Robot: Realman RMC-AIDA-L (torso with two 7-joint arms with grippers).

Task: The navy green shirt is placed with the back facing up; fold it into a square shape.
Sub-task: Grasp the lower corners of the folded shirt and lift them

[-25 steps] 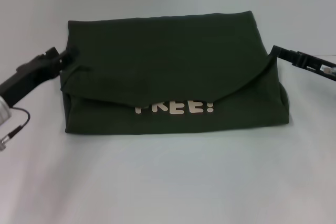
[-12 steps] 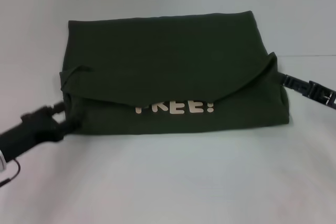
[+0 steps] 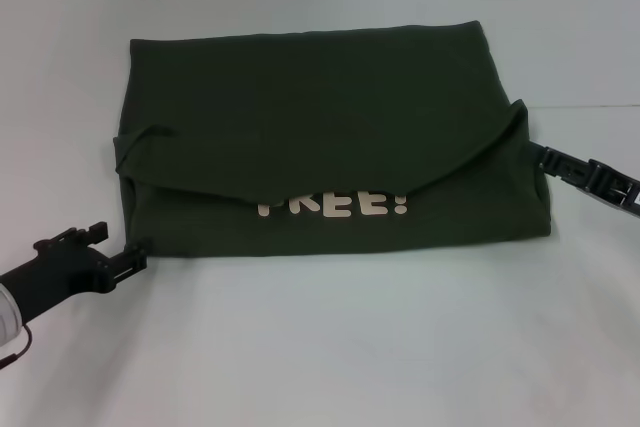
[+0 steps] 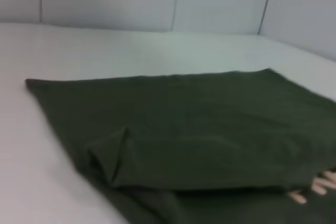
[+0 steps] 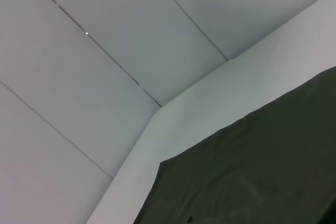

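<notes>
Navy green shirt (image 3: 330, 137), dark olive cotton, partly folded into a wide rectangle, lies mid-tabletop (image 3: 320, 347); top flap covers the upper part of cream "FREE!" lettering (image 3: 333, 205). Head view: left gripper (image 3: 128, 261) at shirt's near left corner, right gripper (image 3: 545, 157) touching its right edge; left jaws open; can't tell right jaw state. Left wrist view: shirt (image 4: 189, 129) close, small wrinkle by its edge. Right wrist view: shirt (image 5: 262, 177), white wall behind.

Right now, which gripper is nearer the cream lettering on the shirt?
Left. The left gripper sits at the navy green shirt's near-left corner; the right gripper is at its right edge, slightly farther from the lettering.
</notes>
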